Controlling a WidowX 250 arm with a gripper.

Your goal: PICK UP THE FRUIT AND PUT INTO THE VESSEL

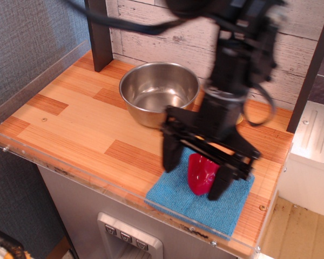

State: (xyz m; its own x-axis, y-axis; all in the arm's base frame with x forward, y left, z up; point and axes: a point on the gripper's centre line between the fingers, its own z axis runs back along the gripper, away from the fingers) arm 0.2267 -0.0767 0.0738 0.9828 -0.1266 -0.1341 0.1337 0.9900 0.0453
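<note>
1. The tool (pixel 196 174) is spread wide, its two black fingers reaching down on either side of the fruit (pixel 201 173). The arm and tool are smeared by motion blur, so fine detail is lost.
2. The left-hand finger (pixel 170 152), as the camera sees it, hangs over the near-left edge of the blue cloth (pixel 186 200); the other finger sits just right of the fruit, with its tip low over the cloth.
3. Whether either finger touches the fruit cannot be told through the blur; a gap shows between the left-hand finger and the red skin.
4. The fruit is a glossy red piece resting on the blue cloth, near the cloth's middle, between the two fingers.
5. The blue cloth lies flat at the front right of the wooden surface (pixel 81 124), close to its clear plastic front edge.
6. The vessel (pixel 159 93), a shiny steel bowl, stands on the surface behind and to the left of the cloth, near the whitewashed plank wall (pixel 167 32). It is apart from the fruit and nothing shows inside it.
7. A dark upright post (pixel 99 33) rises at the back left of the surface, left of the vessel.
</note>
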